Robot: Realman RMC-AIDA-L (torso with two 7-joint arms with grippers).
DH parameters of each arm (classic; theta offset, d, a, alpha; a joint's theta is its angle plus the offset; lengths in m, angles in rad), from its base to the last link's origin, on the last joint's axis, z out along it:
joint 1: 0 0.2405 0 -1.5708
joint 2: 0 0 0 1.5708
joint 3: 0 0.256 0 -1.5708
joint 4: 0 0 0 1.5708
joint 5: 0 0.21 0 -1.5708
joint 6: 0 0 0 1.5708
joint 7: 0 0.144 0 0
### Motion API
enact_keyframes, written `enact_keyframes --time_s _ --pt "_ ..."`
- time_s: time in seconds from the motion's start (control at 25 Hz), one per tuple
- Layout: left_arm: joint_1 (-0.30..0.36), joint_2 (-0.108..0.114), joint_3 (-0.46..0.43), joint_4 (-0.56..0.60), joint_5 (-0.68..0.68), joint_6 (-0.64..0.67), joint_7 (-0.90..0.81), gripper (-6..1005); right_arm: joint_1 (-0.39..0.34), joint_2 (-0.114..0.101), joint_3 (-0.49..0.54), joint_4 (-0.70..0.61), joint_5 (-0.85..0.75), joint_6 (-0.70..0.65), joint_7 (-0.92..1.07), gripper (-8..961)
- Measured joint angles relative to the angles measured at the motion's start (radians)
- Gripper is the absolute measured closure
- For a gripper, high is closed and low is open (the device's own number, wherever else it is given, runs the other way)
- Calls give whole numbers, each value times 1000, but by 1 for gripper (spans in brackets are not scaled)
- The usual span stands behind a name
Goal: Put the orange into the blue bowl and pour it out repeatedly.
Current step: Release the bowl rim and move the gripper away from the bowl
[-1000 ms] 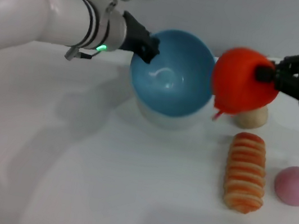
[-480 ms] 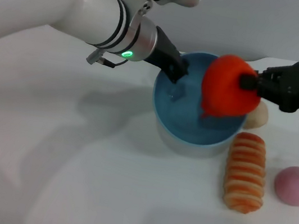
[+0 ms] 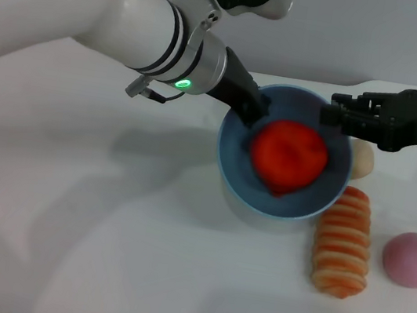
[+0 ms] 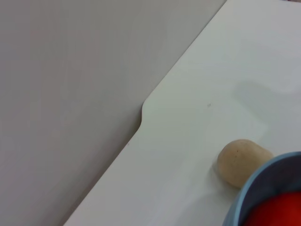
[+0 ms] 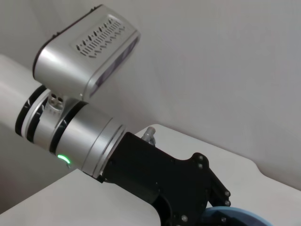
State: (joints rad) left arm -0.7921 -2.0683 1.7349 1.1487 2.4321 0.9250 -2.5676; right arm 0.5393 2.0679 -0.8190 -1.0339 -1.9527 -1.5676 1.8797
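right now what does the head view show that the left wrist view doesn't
Only the head view shows both arms: the left gripper clamped on the blue bowl's far-left rim, the right gripper open just past the far-right rim, plus the striped bread loaf and the pink ball. Both views show the table's notched back edge against the grey wall. Both share the bowl rim, the orange inside it, and the beige lump beside the bowl.
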Motion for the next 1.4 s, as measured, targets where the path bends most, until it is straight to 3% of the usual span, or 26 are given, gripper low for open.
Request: enact_keyframes --time_s 0.04,0.48,0.8,1.4 --pt "2 1 -1 -1 0 0 0 1001 0 0 0 0 0 0 1 715" --pt "-2 5 -33 -27 7 151 -3 1001 -73 -1 17 -10 156 16 -2 542" --pt "0 -2 6 -114 -27 112 -2 982 -79 -1 9 -6 156 23 -2 541" --pt "16 0 44 -150 -17 24 -53 915 -83 0 13 22 157 22 -4 541"
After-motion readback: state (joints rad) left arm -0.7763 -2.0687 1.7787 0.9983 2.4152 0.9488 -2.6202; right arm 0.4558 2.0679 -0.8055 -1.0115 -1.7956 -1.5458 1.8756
